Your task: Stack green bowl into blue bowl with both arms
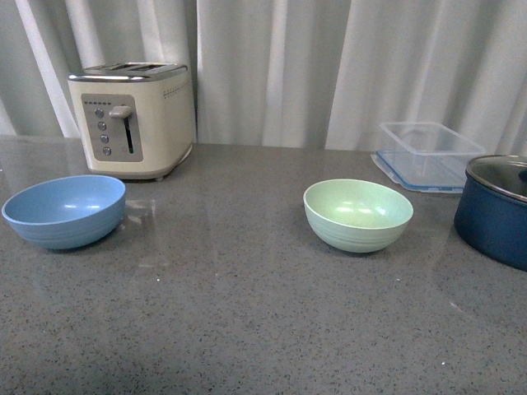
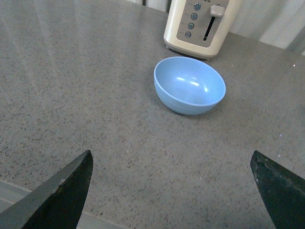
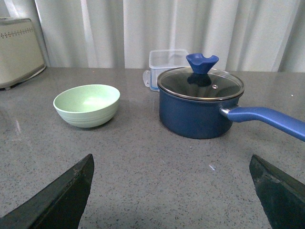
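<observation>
Cut-offs and occlusions, all three views.
Front: navy pot (image 1: 494,210) runs off the right edge, its lid only partly seen; toaster (image 1: 132,119) button markings too small to read. Left wrist: toaster's upper part cropped; left gripper (image 2: 170,160) shows only two finger tips, rest out of frame. Right wrist: pot handle (image 3: 271,119) cropped at the edge, clear container (image 3: 164,64) half hidden behind the pot, toaster cropped, right gripper (image 3: 171,162) tips only.

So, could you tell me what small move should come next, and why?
Probably advance the right gripper toward the green bowl to grasp its rim: the gripper is open and empty, and the bowl sits untouched, well apart from the blue bowl.
</observation>
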{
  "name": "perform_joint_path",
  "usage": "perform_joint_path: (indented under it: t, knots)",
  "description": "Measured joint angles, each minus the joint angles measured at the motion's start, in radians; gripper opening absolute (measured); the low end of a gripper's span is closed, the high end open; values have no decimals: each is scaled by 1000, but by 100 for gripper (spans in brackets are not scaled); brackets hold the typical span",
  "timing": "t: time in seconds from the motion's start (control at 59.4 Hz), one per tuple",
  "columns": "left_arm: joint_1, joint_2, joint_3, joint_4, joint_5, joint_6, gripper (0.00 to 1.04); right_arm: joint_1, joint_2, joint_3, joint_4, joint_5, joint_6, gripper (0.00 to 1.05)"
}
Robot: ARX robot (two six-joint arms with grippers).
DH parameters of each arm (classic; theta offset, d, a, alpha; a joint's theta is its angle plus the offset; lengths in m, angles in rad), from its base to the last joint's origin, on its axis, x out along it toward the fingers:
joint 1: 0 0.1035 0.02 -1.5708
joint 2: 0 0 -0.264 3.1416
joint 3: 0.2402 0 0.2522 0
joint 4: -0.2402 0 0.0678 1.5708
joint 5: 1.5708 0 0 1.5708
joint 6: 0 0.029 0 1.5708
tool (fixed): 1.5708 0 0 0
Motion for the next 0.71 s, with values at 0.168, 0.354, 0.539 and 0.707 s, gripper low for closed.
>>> perform_joint_path:
  t: [0.168, 0.354, 0.539, 0.707]
  knots:
    - [37, 290, 217, 22, 34, -67, 98, 0, 0, 0, 0, 0, 0, 95]
    - [56, 587, 399, -11, 44, -129, 98, 0, 0, 0, 0, 0, 0, 95]
    - [50, 759, 537, -29, 51, -140, 98, 0, 0, 0, 0, 0, 0, 95]
    - [32, 882, 632, -84, 56, -155, 98, 0, 0, 0, 0, 0, 0, 95]
